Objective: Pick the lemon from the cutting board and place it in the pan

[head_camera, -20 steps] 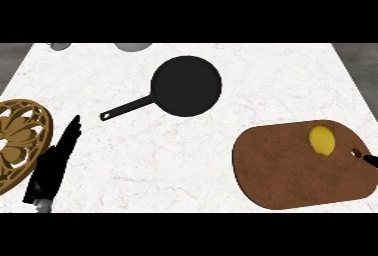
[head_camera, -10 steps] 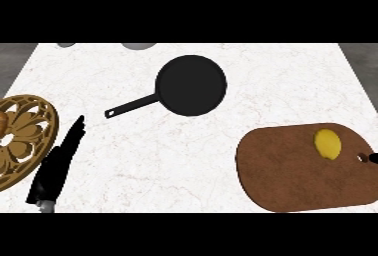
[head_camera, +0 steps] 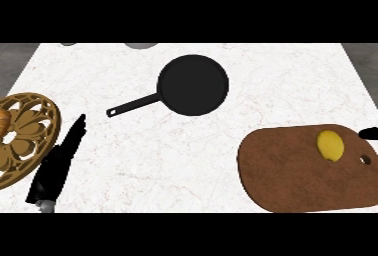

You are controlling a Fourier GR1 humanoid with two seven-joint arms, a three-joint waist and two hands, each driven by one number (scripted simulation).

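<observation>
Lemon (head_camera: 331, 145) sits untouched on cutting board (head_camera: 306, 170), well apart from pan (head_camera: 193, 85); our right hand (head_camera: 368, 133), slightly farther from it 1 s ago, now barely shows at edge w/ fingers unreadable, left hand (head_camera: 63, 157) resting straight-fingered, so pick hasn't begun.

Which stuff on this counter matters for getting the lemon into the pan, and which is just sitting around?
For the job: lemon, cutting board, pan, right hand.
Lying about: gold ornate plate, left hand resting beside it.
</observation>
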